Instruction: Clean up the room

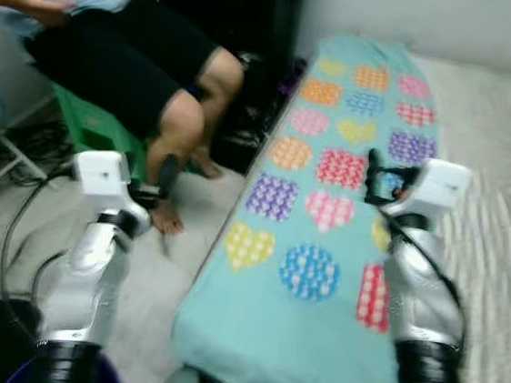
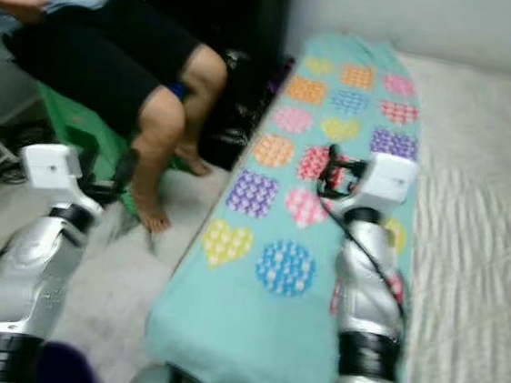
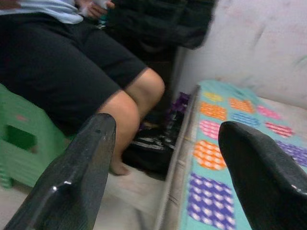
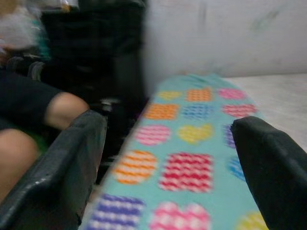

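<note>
Bed (image 1: 498,235) under raised arms; teal patterned blanket (image 1: 327,208) spread flat.
Blanket judged soft, light, limp; pinch near edge below right gripper (image 1: 383,179); left gripper (image 1: 168,175) beside; both jaws open, empty.

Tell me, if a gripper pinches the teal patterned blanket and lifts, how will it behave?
The teal blanket lies flat and drapes over the mattress edge, so it is probably floppy and will sag. It looks thin, likely light. Spread long, it may drag rather than lift whole.

The robot has two silver arms with black bands near the base. Each ends in a white boxy wrist block. The left gripper (image 3: 163,177) and right gripper (image 4: 168,167) have glossy black fingers. Black cables run along both arms.
</note>
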Motion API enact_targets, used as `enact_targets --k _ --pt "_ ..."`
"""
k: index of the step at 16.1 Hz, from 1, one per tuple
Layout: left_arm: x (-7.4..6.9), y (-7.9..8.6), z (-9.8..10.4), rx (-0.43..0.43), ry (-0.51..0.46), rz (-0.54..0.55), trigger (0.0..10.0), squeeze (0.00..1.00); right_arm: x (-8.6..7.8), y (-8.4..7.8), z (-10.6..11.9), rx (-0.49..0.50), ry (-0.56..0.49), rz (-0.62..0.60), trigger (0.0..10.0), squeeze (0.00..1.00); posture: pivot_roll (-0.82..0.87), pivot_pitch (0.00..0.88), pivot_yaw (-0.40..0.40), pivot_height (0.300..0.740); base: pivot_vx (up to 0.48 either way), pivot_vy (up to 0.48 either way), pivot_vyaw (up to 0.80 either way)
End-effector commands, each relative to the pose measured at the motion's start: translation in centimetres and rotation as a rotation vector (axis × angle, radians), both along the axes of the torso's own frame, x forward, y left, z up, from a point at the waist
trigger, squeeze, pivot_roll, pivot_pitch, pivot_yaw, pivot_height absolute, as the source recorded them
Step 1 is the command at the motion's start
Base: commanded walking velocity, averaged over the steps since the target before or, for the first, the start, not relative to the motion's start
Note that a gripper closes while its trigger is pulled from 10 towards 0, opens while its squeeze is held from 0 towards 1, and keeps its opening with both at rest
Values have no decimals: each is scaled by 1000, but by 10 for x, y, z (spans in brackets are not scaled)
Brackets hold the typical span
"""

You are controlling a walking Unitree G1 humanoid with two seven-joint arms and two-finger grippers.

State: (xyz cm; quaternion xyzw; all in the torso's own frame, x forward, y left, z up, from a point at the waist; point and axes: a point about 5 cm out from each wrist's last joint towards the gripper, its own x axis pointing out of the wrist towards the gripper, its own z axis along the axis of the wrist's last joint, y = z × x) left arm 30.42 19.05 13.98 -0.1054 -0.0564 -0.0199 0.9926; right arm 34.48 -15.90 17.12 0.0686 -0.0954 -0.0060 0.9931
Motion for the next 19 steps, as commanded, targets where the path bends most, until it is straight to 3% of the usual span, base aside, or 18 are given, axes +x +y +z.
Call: enact_targets --k 1,6,19 --pt "5 -11 4 5 -15 -42 10000 0 -3 -18 -3 -3 -1 -56 10000 0 -68 0 49 730 0 0 0" --pt "7 -14 5 5 -23 -57 10000 0 -4 -23 -3 -25 -10 -93 10000 0 -74 0 51 730 0 0 -88" --pt "6 -23 -5 -5 8 -76 10000 0 -4 -31 -2 -58 -12 -101 10000 0 -102 0 36 730 0 0 -720"
